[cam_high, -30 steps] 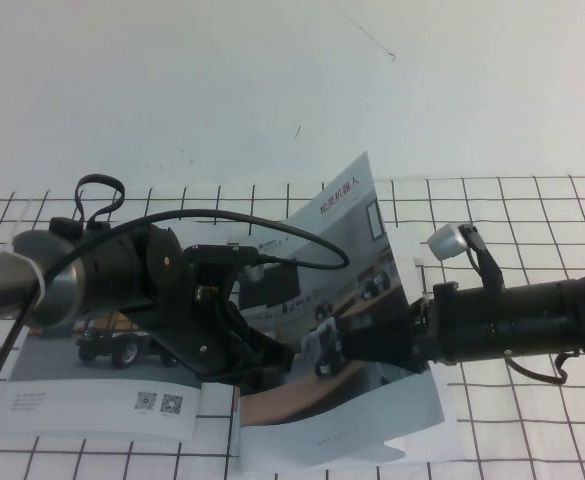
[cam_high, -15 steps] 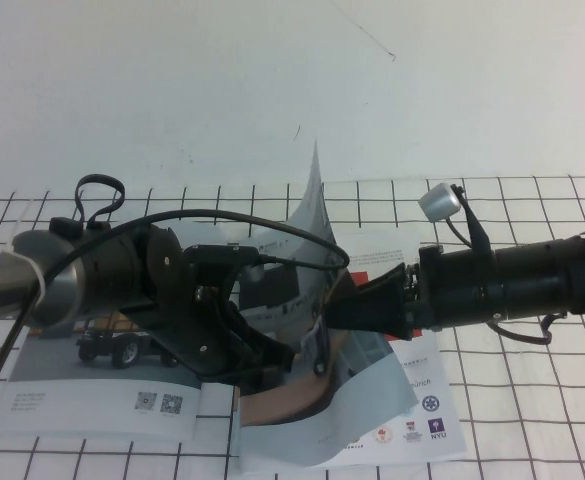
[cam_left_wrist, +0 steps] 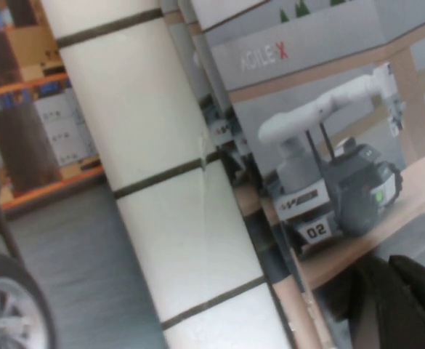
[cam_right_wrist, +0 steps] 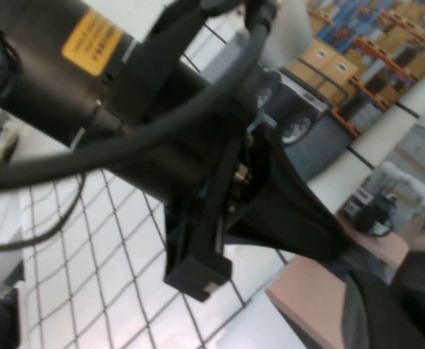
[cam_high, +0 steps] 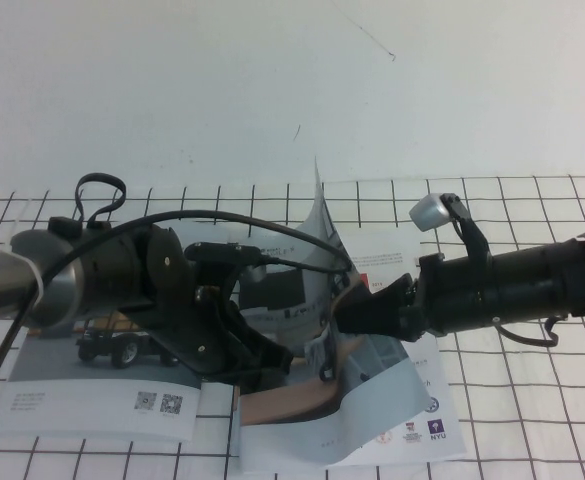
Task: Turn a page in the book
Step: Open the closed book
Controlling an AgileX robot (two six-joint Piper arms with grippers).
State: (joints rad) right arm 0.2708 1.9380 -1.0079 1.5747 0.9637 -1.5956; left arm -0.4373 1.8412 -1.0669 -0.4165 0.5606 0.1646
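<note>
The book (cam_high: 92, 385) lies open on the grid mat, a separate warehouse-vehicle sheet flat on the left. The page (cam_high: 319, 240) with the classroom robots stands nearly upright over the spine, curled at its lower part. My right gripper (cam_high: 330, 345) is shut on the page's lower middle. My left gripper (cam_high: 267, 362) is shut and presses down next to the spine, just left of the raised page. The left wrist view shows the page's robot photo (cam_left_wrist: 328, 182) and my left gripper (cam_left_wrist: 397, 309). The right wrist view shows the page's tan desk band (cam_right_wrist: 321, 298) at my right gripper (cam_right_wrist: 394, 313).
The inner sheet with rows of logos (cam_high: 412, 425) lies uncovered at the lower right. The black-lined grid mat (cam_high: 532, 420) covers the table; a plain white surface (cam_high: 222, 90) lies behind it. The left arm and its cable (cam_high: 122, 270) stand close beside the page.
My right gripper has moved left with the page, swinging it from leaning right to nearly upright and uncovering the logo sheet. The left arm has not moved.
</note>
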